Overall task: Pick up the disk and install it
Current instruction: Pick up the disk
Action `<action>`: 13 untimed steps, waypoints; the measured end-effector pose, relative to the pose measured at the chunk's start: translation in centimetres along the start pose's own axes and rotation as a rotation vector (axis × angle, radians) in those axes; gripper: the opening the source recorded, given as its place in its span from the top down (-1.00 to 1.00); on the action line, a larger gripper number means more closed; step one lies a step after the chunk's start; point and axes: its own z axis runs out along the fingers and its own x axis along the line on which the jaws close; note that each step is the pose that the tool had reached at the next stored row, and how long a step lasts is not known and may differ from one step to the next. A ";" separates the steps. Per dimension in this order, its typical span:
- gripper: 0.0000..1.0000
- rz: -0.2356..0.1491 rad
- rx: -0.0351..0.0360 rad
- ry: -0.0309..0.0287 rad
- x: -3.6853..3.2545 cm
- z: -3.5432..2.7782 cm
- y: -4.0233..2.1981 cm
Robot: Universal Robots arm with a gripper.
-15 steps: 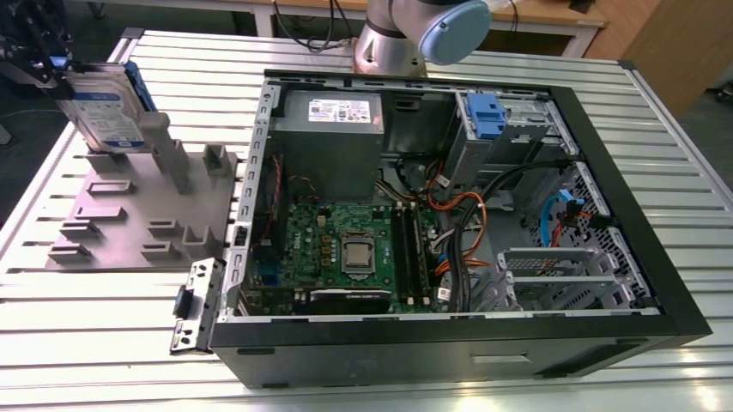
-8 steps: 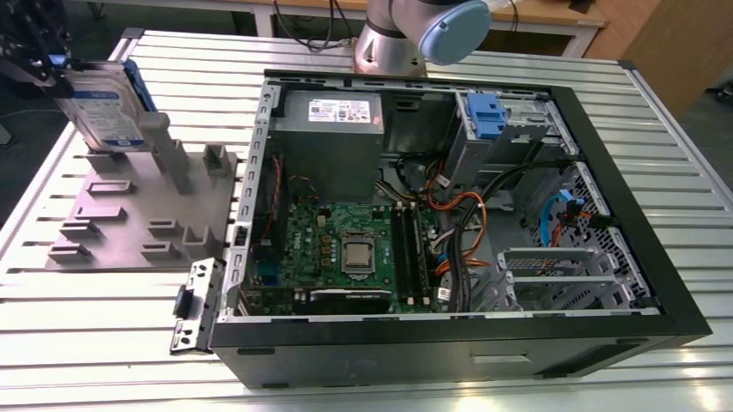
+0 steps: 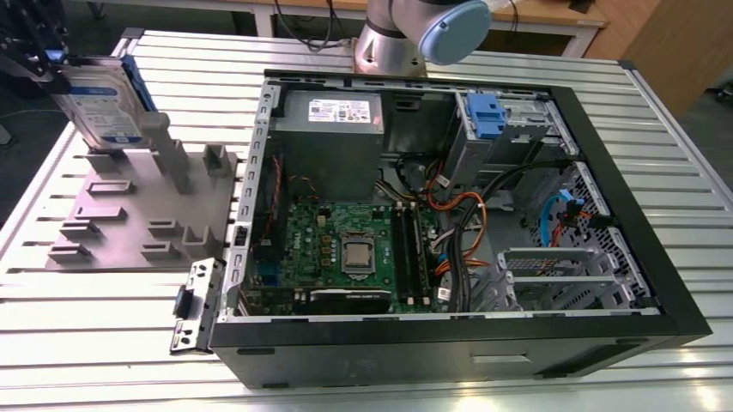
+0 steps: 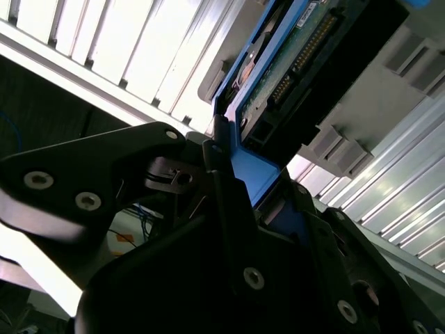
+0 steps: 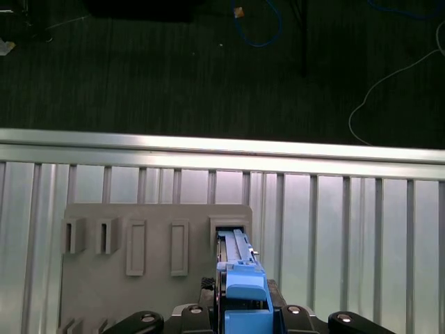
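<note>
The disk (image 4: 285, 66) is already in the gripper (image 4: 243, 170). In the second wrist view the black fingers (image 4: 215, 156) are seen closed together on the blue carrier bracket at the disk's upper end, so the hand is judged to be clamped on the disk, with nothing else touched.

The disk is held on edge with its long axis close to upright, its labelled face turned toward the exterior view's camera and its circuit-board side shown in the second wrist view.

Directly beneath it lies the grey holder plate (image 3: 126, 215), set on the worktop (image 3: 103, 309) near the far corner on the exterior view's left. In the first wrist view the disk's lower end is lined up with the open slot (image 5: 233, 233) at one end of the plate's row. Whether it has cleared that slot cannot be told.

Further off, toward the exterior view's right, the opened computer case (image 3: 458, 330) lies on its side at the middle of the worktop. The silver drive cage (image 3: 527, 120) with the small blue clip (image 3: 487, 116) sits at the case's far corner, well apart from the held disk, with the grey power supply box (image 3: 326, 129) between them.
</note>
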 end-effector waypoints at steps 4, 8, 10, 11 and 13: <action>0.26 0.000 -0.0001 0.0000 -0.01 -0.27 0.01; 0.26 0.000 0.0000 0.0000 -0.03 -0.52 0.02; 0.26 0.000 0.0000 0.0000 -0.04 -0.64 0.02; 0.26 0.000 0.0001 0.0000 -0.04 -0.69 0.02; 0.26 0.000 -0.0001 0.0000 -0.04 -0.81 0.03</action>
